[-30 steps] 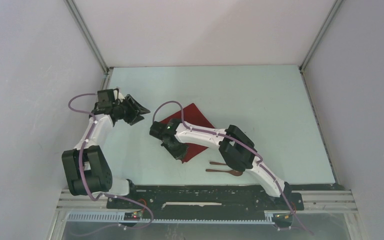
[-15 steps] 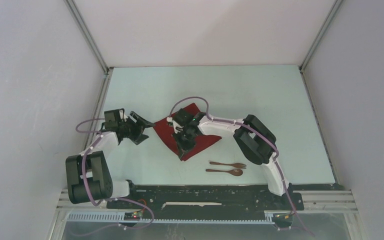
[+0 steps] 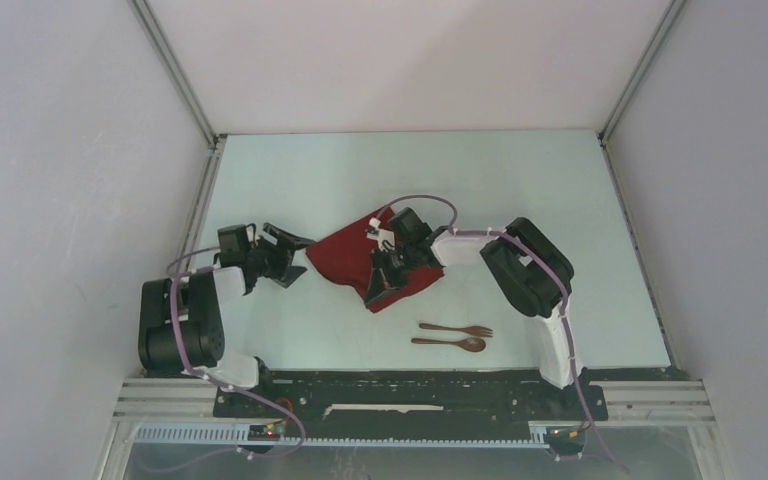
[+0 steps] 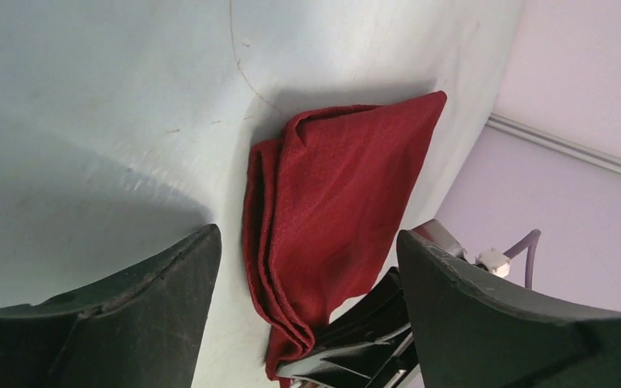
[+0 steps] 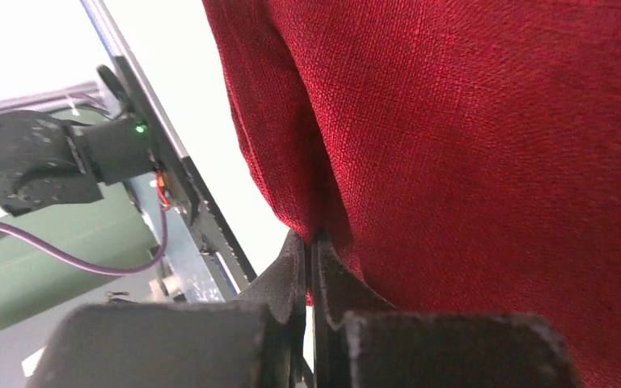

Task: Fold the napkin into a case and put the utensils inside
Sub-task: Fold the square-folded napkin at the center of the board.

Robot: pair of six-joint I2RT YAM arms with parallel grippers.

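**Dark red woven cloth napkin (image 3: 352, 262), part-folded, pinched at one edge**

Location: the napkin lay on the pale blue-green desk (image 3: 520, 200), left of centre, between the two grippers. It was doubled into several stacked layers and did not yet form a narrow case.

Right gripper (image 5: 311, 242): pressed together, pinching a fold at the napkin's near edge.

Left gripper (image 4: 307, 236): spread wide and holding nothing, just beside the napkin's left edge.

Utensils: the slim dark brown wooden fork (image 3: 457, 329) and the matching spoon (image 3: 450, 343) lay side by side nearer the arm bases, apart from the cloth.

Handling (judged): the napkin looked light, limp and coarse enough to grip well. Its layers would probably slide and sag if it were lifted from one point. A hold at a corner or along a folded edge, taking every layer, would suit best. The free side would want the other gripper.

Not determined: how many layers the right gripper held. From above, its fingers and the near corner of the napkin were in view. Whether that corner was raised off the desk could not be made out.
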